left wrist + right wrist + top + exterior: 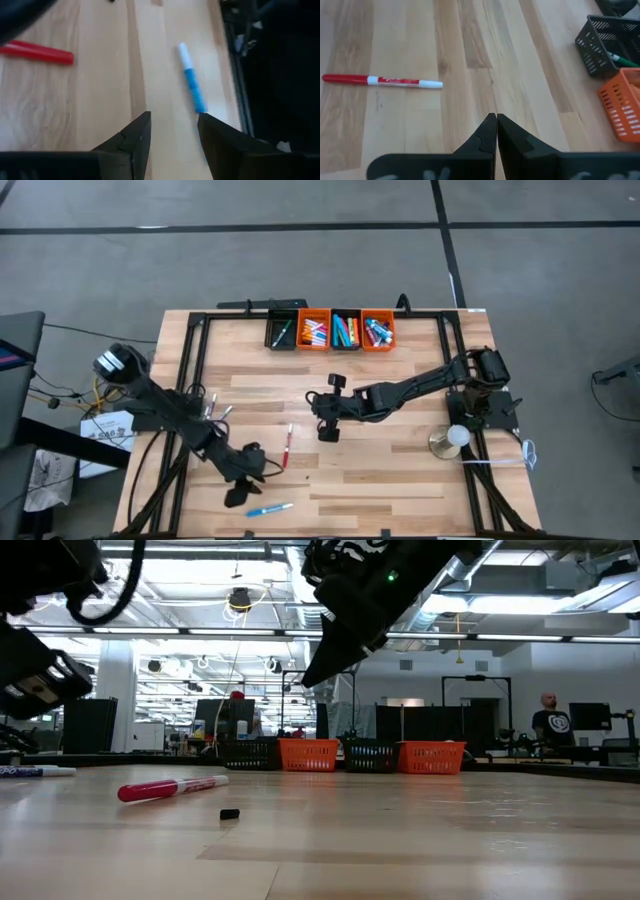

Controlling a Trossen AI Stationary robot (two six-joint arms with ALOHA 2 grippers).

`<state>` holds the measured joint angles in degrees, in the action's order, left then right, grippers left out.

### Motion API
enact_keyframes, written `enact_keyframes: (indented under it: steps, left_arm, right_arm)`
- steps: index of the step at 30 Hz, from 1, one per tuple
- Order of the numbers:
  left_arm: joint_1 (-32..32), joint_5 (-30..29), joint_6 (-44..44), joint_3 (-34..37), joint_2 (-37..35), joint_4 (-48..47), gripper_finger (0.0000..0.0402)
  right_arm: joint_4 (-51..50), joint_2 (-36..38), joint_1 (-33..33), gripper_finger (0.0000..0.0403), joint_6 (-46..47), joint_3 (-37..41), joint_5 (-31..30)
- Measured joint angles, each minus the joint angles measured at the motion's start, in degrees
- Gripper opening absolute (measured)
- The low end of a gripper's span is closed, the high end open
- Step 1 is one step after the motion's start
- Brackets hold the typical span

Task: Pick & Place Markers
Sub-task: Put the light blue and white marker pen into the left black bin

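Observation:
Four markers lie flat on the wooden table. A red one with a white tip (289, 445) (380, 80) (170, 787) is near the middle. A blue one with a white end (268, 509) (191, 90) lies near the front edge. My left gripper (238, 496) (172, 125) hangs open above the table, slanting down. The blue marker lies just beyond its fingertips, one end running under the edge of one finger in the left wrist view. My right gripper (325, 430) (496, 120) hangs shut and empty over the table's middle, right of the red marker.
Four small bins stand in a row at the far edge, black (283, 332), orange (313, 332), black (346, 332) and orange (378, 332), each holding markers. A tiny black piece (229, 813) lies by the red marker. A dark frame rail (235, 75) runs along the table's edge.

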<state>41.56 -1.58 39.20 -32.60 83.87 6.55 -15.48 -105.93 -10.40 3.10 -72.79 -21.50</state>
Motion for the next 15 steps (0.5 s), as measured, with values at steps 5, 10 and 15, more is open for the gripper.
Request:
enact_keyframes:
  steps: [5, 10, 15]
  left_arm:
    - [-0.7, -0.3, 2.8, -3.6, 4.2, -0.1, 0.0158]
    - [-0.7, 0.4, 3.7, -5.7, 4.1, -0.1, 0.0158]
    - [-2.1, 1.6, -0.2, -5.3, -5.2, -2.3, 0.0158]
  right_arm:
    - [0.6, 0.0, -0.7, 0.0005, 0.4, 0.0, -1.4]
    - [4.0, 0.0, -3.7, 0.0005, -0.4, -0.1, 1.4]
    - [11.9, -0.1, -8.0, 0.0004, -5.6, -0.3, 21.7]
